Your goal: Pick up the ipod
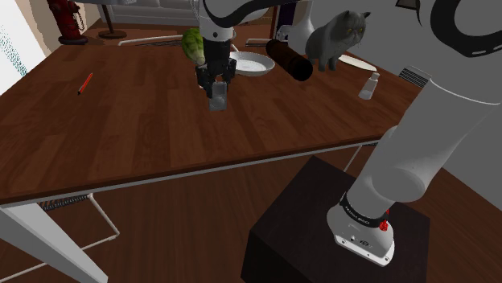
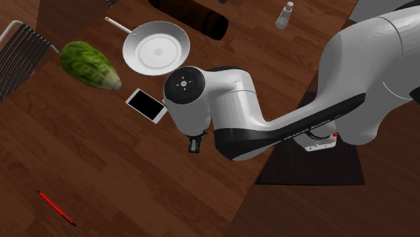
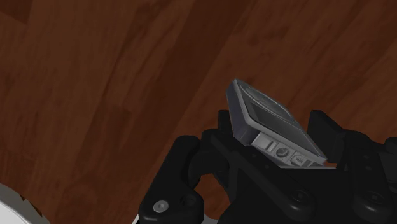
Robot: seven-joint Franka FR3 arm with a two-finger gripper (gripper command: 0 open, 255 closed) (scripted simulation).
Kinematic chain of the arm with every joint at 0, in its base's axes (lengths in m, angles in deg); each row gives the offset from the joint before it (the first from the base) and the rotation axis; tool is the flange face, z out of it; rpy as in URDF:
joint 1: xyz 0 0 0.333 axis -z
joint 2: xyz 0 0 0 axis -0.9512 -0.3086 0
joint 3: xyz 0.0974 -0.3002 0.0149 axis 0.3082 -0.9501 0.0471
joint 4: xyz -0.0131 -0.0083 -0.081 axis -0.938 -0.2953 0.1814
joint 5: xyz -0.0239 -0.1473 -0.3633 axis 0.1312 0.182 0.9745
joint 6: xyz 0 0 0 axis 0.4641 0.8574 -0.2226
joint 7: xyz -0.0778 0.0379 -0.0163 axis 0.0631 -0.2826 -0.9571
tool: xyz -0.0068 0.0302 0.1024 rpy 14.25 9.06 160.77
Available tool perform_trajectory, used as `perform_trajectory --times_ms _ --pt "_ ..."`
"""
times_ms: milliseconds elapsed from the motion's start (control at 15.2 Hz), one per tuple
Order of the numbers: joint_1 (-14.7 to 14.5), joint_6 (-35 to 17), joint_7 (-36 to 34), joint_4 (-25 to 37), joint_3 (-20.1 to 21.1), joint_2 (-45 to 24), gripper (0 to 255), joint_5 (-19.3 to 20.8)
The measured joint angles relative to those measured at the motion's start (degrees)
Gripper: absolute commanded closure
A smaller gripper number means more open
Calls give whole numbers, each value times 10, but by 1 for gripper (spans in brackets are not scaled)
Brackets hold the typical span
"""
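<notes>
- The gripper (image 3: 273, 145) was clenched on the ipod (image 3: 270, 118). Its two black fingers (image 3: 323, 130) pressed the device's lower part from either side.
- The ipod was a grey slab with a screen and small buttons. It stood out beyond the fingertips, tilted against the line of the fingers.
- In the shoulder view the fingers pointed down over the dark wooden table (image 1: 145, 137), with the ipod hanging below them. Whether its lower edge touched the wood could not be told.
- A white slab (image 2: 147, 105) with a black face lay flat on the table near the fingers, on the side toward the pan.
- The white pan (image 1: 251, 64) sat just beyond the fingers, apart from them. Its handle pointed away from the arm.
- A green vegetable (image 1: 191, 44) lay beyond the fingers, beside the pan.
- A dark bottle (image 1: 290, 60) lay on its side past the pan, farther from the fingers.
- A grey cat (image 1: 338, 36) sat behind the bottle, well apart from the fingers.
- A small shaker (image 1: 368, 84) stood upright beyond the bottle, toward the table's edge.
- A red pen (image 1: 85, 83) lay on the wood well apart from the fingers, on the side opposite the pan.
- A red hydrant (image 1: 66, 20) stood past the table's far corner.
- The dark stand (image 1: 322, 225) sat off the table, farthest from the fingers on the arm's base side.
</notes>
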Motion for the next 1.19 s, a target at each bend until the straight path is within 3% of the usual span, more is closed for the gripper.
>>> perform_trajectory --times_ms 462,1188 --pt "0 9 0 6 0 2 255 0" --pt "0 93 1 93 0 0 255 0"
